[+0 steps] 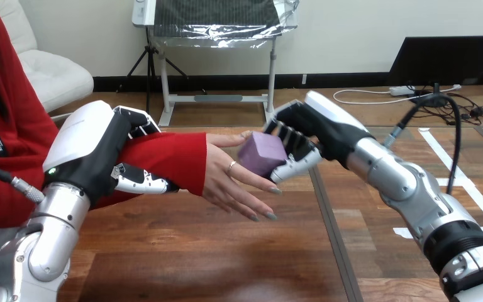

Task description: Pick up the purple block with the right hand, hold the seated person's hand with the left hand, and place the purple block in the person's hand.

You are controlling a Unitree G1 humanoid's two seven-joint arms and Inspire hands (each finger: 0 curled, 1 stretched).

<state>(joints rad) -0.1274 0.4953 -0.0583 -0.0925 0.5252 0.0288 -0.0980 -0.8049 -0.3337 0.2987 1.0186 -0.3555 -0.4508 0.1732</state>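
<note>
Black-and-white jointed fingers (295,167) of the right hand (317,129) close from above and below on the purple block (261,153), a smooth matte cube with softened edges. The block is held above the worktop, at the outstretched fingers of the person's hand (226,182); whether block and fingers touch cannot be told. The white-shelled left hand (91,151) curls over and under the person's forearm (163,160), which is in a red sleeve. The dark, grained wooden worktop (214,251) lies below

Robotics lab: robot's left hand (94,151) and right hand (308,129) over a wooden table (214,251).
</note>
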